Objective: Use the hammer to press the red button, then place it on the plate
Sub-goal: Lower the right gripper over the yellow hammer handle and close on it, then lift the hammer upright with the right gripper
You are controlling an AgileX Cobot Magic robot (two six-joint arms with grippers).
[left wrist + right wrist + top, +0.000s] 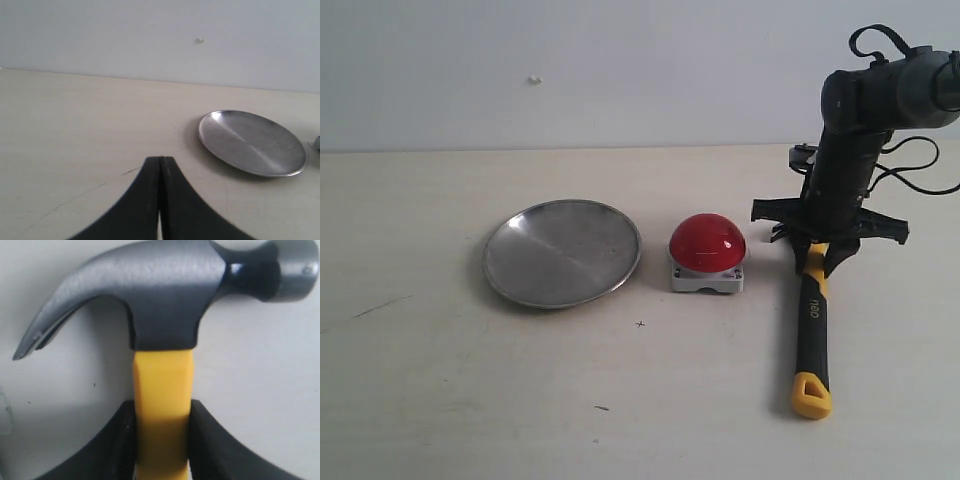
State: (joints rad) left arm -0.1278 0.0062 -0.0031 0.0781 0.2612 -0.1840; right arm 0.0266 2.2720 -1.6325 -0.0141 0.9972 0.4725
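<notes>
The hammer (811, 330) lies on the table at the right, its yellow looped end toward the front and its head hidden under the arm. My right gripper (817, 262) is shut on the hammer's yellow neck (162, 390), just below the dark metal head (165, 295). The red button (707, 244) sits on its grey base in the middle, left of the hammer. Further left rests the silver plate (562, 252), also in the left wrist view (250, 142). My left gripper (160, 162) is shut on nothing and stays out of the exterior view.
A pale table (470, 400) runs back to a white wall (620, 70). Black cables (920, 170) hang behind the right arm. A faint dark scratch (380, 307) marks the table at the left.
</notes>
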